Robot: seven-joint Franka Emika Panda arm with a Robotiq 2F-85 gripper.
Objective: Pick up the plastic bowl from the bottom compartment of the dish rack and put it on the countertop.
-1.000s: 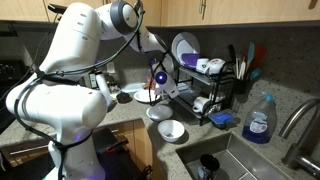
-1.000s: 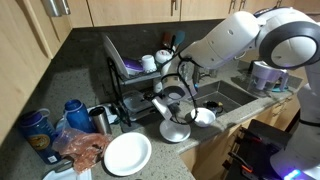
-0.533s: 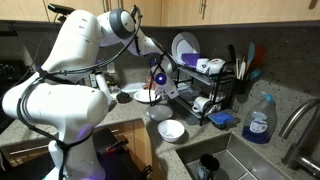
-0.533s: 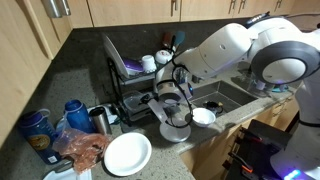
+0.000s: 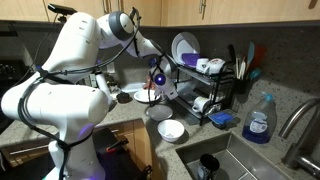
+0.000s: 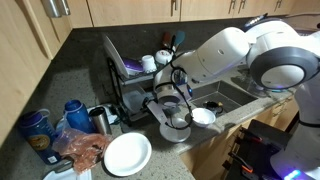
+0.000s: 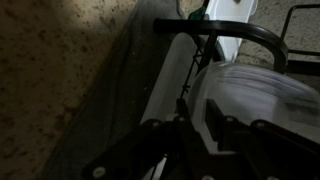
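Note:
In the wrist view my gripper (image 7: 199, 108) has its two dark fingers either side of the rim of the pale plastic bowl (image 7: 165, 85), closing on it. The bowl stands on edge inside the black wire dish rack (image 7: 255, 35), above the speckled countertop (image 7: 70, 70). In both exterior views the gripper (image 5: 158, 88) (image 6: 168, 98) reaches into the bottom compartment at the end of the dish rack (image 5: 205, 85) (image 6: 125, 75). There the arm and hand mostly hide the bowl.
A grey bowl (image 5: 158, 112) and a white bowl (image 5: 172, 130) sit on the countertop (image 5: 120, 118) near its front edge, just below the gripper. A white plate (image 6: 127, 153) lies nearby. Cups and plates fill the rack's top tier. The sink (image 5: 235, 160) is beside the rack.
The jaws have gone from wide open to mostly closed around the bowl's rim and are still closing. The arm has shifted only slightly at the rack's end.

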